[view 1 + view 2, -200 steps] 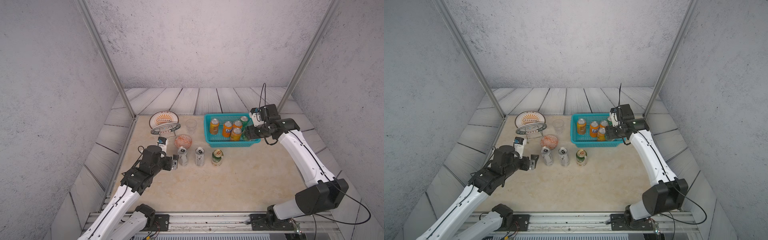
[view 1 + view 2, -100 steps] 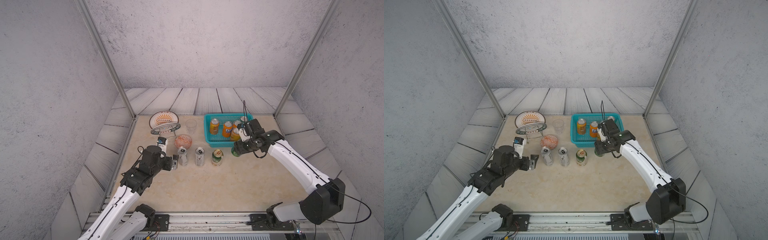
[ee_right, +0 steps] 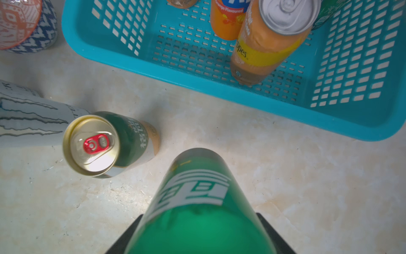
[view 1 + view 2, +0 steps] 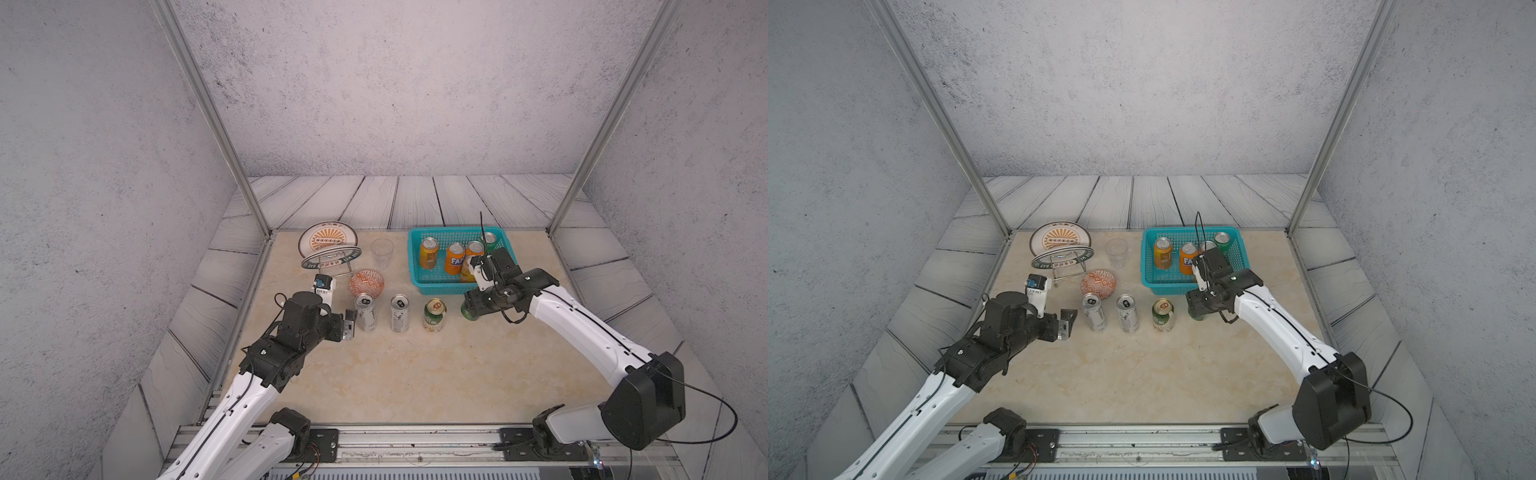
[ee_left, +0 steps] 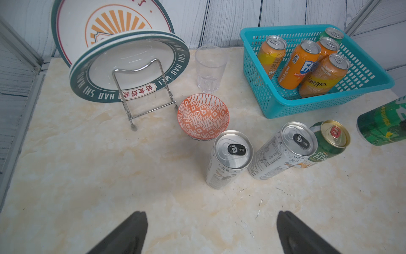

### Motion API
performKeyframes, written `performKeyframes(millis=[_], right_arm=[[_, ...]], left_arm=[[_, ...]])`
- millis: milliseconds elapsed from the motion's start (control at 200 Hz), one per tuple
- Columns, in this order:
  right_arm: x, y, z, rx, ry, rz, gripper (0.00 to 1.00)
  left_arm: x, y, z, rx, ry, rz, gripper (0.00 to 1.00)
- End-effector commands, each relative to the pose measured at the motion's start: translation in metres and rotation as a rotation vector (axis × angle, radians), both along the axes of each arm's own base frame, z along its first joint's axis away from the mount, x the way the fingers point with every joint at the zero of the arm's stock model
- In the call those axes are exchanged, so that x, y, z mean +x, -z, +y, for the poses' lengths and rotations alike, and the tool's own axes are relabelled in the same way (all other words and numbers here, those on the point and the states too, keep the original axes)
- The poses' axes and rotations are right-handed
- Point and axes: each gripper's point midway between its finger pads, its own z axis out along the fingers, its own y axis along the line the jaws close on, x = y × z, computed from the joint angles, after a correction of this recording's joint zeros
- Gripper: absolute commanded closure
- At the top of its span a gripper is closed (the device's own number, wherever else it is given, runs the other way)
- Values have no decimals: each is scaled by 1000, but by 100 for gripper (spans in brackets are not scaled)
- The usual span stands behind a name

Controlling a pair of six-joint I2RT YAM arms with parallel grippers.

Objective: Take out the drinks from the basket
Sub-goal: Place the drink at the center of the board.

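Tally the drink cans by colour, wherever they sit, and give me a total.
Orange cans: 4, all in the teal basket.
Green cans: 2, one in the basket, one held in the right claw.
Green-and-cream can: 1, on the table.
White cans: 2, on the table.
Total: 9.

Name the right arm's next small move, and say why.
Probably lower the green can onto the table beside the green-and-cream can, then release. The right gripper is shut on it, outside the basket, at the row's end.

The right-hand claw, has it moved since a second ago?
Yes. The right gripper, shut on a green can, came from over the basket to the table just in front of it.
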Motion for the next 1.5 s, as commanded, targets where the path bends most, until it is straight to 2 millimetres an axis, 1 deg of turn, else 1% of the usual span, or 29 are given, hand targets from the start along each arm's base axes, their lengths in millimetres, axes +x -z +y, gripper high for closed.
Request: performKeyframes(millis=[0, 325, 576, 1021, 1241, 1496], right_arm=[[14, 5, 3, 0, 25, -40, 39], [18, 36, 4, -19, 33, -3, 39], [21, 57, 6, -35, 36, 27, 39], [24, 79, 5, -59, 46, 52, 39], [23, 89, 4, -68, 45, 74, 39], [19, 95, 3, -76, 47, 93, 37]], left_arm=[[0, -1, 2, -9, -8, -10, 1], [-1, 0, 3, -8, -10, -9, 1], [-1, 1, 2, -10, -7, -8, 1], [-1, 1, 2, -10, -7, -4, 1], [-1, 1, 2, -10, -6, -6, 1], [-1, -1, 2, -10, -4, -9, 1]])
